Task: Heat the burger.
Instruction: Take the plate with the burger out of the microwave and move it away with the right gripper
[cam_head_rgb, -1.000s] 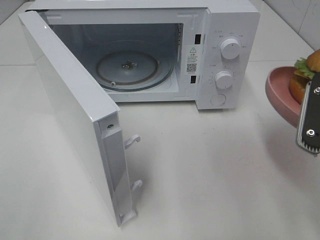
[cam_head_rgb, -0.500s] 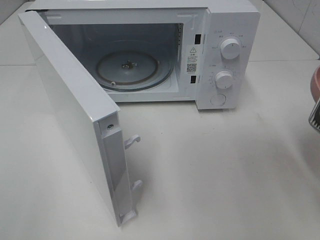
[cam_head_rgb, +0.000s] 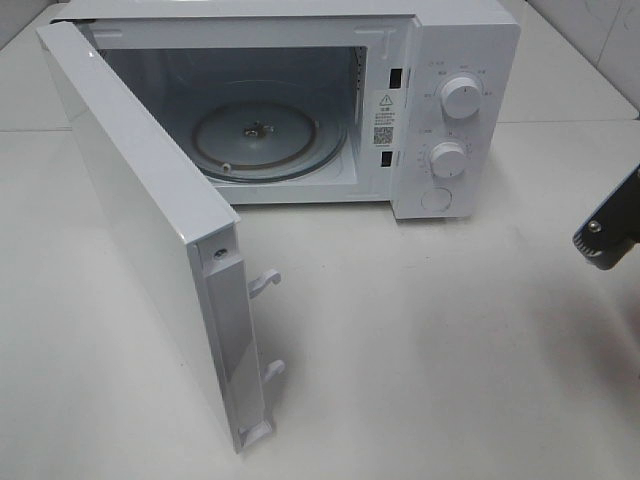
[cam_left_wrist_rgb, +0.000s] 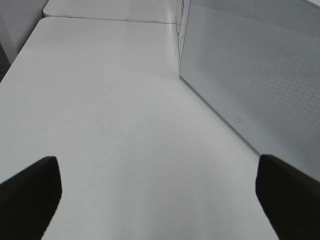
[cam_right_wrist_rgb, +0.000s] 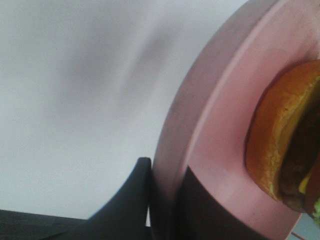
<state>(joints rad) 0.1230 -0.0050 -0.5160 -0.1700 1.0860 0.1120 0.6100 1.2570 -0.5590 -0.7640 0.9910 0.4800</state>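
One smooth white bench (cam_head_rgb: 450, 330) is carrying a glossy white microwave (cam_head_rgb: 440, 110), its door (cam_head_rgb: 150, 230) swinging wide. The right hand (cam_right_wrist_rgb: 165, 200) is pinching a matte pink plate's (cam_right_wrist_rgb: 220, 130) rim, the golden burger (cam_right_wrist_rgb: 285, 145) sitting on it. The left hand (cam_left_wrist_rgb: 155, 195) is hanging spread.

White microwave (cam_head_rgb: 300, 100) stands on a pale tabletop (cam_head_rgb: 420, 340), well to the left of the right claw; its door (cam_head_rgb: 150, 230) hangs wide open, two latch hooks (cam_head_rgb: 265, 283) on its free edge; glass turntable (cam_head_rgb: 255, 140) lies inside; two round dials (cam_head_rgb: 460, 97) face front; pink plate (cam_right_wrist_rgb: 220, 125), rim between the right claw's jaws.
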